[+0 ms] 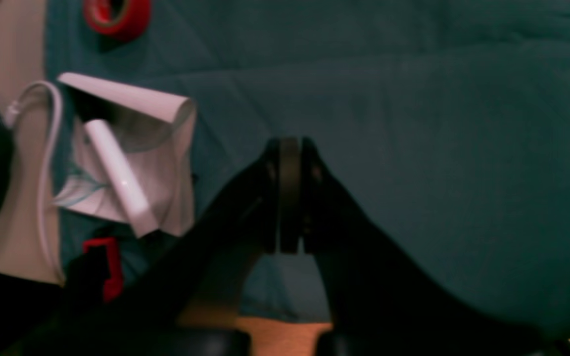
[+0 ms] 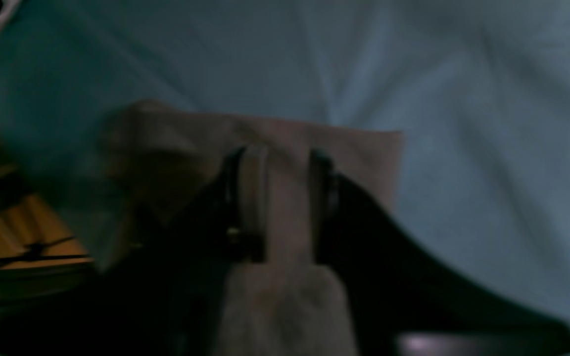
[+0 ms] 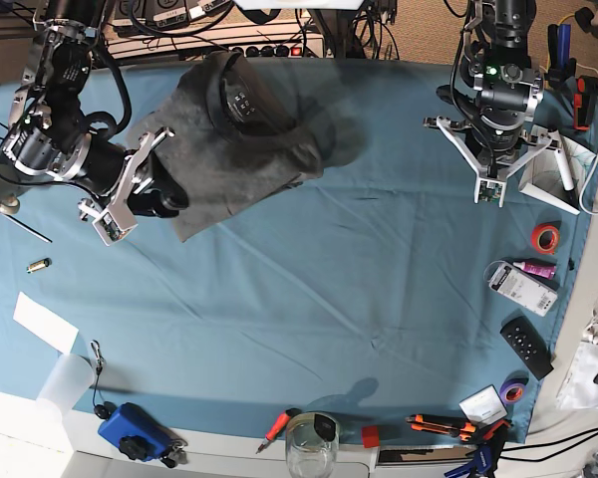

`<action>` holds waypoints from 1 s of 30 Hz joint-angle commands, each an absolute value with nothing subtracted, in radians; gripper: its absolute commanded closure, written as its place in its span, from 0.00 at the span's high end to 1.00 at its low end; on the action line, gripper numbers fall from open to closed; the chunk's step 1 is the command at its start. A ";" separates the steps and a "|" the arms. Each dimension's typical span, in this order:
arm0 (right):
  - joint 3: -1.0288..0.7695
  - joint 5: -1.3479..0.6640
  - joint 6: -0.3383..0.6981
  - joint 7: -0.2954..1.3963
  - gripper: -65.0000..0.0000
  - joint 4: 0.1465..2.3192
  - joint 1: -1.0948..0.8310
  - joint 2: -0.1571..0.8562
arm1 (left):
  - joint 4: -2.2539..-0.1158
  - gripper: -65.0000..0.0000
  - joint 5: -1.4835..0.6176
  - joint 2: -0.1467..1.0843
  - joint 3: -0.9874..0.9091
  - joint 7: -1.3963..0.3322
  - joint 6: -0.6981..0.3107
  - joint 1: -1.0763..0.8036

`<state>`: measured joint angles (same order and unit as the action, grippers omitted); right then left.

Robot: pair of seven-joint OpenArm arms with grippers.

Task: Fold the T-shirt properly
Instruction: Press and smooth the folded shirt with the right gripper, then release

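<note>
Barely begun: shirt bunched, no folds

T-shirt (image 3: 244,149) lies crumpled at about 11 o'clock on the teal cloth (image 3: 329,299), collar up, edges uneven. Right gripper (image 2: 277,202) sits at its 8 o'clock corner, jaws narrow with grey fabric between them; a firm hold can't be confirmed. Left gripper (image 3: 490,194), 2 o'clock, pressed together, empty, well apart. Flattening and every fold remain, by my judgement.

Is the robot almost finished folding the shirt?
Not nearly. The T-shirt lies crumpled at the far end of the blue cloth, with no neat fold yet. The right gripper has shirt fabric between its jaws. The left gripper, jaws shut, holds nothing. All the folding is left.
</note>
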<state>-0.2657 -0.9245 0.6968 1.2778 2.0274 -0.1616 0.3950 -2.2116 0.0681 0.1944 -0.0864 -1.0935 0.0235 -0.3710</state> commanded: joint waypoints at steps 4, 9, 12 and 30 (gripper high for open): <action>-0.269 -0.956 0.694 1.274 0.00 2.032 -0.175 0.408 | -2.230 0.00 0.044 0.197 -0.089 -1.074 -0.003 -0.368; -0.239 -0.982 0.695 1.320 0.00 2.001 -0.208 0.408 | -2.230 0.00 -0.044 0.197 -0.089 -1.073 -0.055 -0.368; -0.205 -0.976 0.676 1.339 0.00 1.910 -0.207 0.408 | -2.230 0.00 -0.065 0.197 -0.089 -1.077 -0.055 -0.369; -0.189 -1.064 0.633 1.395 0.00 1.482 0.015 0.408 | -2.231 0.00 -0.065 0.197 -0.089 -1.077 -0.081 -0.360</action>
